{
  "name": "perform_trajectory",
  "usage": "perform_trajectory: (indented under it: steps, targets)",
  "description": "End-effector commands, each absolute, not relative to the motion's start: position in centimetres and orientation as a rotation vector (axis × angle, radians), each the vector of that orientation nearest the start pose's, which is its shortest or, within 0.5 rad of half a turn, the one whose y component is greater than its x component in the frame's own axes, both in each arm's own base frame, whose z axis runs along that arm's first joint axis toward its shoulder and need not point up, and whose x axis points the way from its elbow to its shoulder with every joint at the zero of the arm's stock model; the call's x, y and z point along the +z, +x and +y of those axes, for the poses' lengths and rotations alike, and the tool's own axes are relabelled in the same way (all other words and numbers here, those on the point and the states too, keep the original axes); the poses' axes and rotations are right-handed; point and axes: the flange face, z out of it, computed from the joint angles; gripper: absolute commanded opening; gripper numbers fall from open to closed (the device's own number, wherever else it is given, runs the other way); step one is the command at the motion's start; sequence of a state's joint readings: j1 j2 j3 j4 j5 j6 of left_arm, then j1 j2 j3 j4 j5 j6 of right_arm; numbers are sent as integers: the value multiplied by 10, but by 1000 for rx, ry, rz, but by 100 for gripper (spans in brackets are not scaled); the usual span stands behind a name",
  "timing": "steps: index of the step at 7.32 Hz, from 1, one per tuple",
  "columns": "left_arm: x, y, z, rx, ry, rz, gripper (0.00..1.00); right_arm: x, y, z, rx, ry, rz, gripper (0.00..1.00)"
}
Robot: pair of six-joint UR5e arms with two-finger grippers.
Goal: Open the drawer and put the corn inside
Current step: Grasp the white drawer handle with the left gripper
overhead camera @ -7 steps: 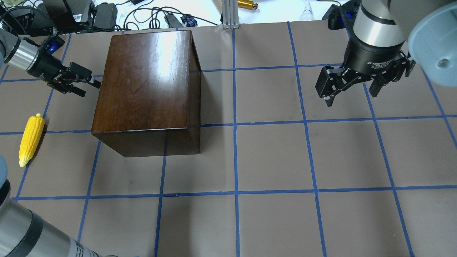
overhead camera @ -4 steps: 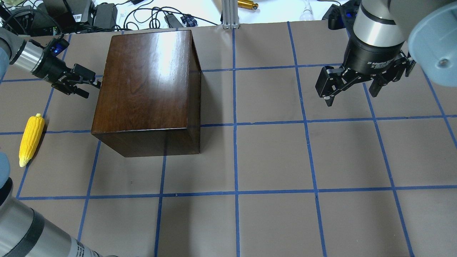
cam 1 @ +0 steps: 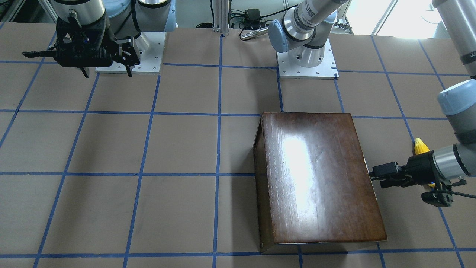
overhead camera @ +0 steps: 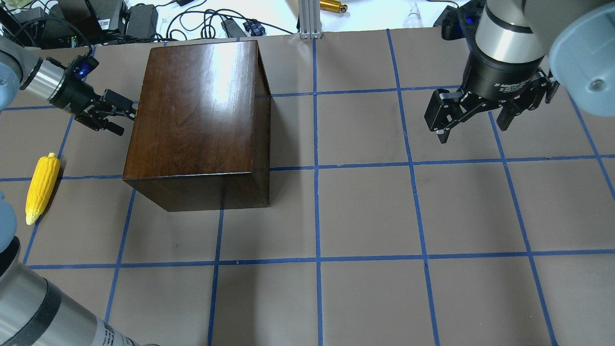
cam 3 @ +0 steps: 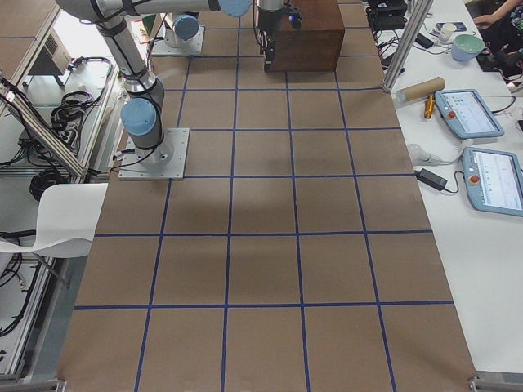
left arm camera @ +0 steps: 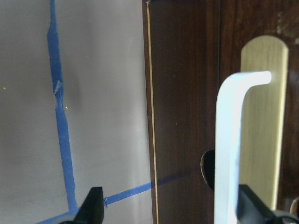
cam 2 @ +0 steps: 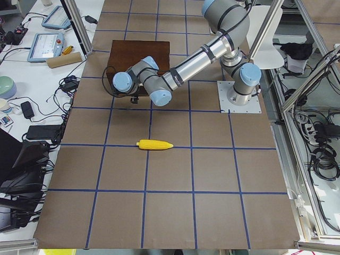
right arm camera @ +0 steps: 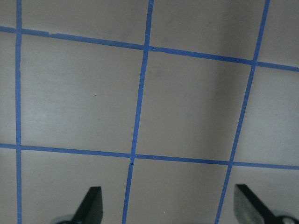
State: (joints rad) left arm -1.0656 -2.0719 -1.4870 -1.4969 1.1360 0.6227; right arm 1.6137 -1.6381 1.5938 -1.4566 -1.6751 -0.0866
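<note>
Left wrist-mounted view is showing the drawer handle (left arm camera: 229,140) crosswise between the left jaws. They are gaping wide, empty.

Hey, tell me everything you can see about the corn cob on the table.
The corn is a small, bright yellow cob that looks like plastic, with rows of bumpy kernels, and it tapers toward a paler end. It lies flat on its side on the brown table, at a crossing of blue tape lines, apart from the dark wooden box. Nothing holds or touches it; the open left gripper is at the box.
</note>
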Motion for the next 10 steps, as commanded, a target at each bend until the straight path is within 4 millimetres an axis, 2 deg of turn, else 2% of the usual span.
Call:
perform_trajectory:
  steps: [1,10]
  targets:
    - [250,151,-635,-90,-53,-2596,100,498,142,-450,116,-215,3235,100]
    - [256,171,-630,-112,-50,-2661,100,498,142,-450,118,-217,3235,100]
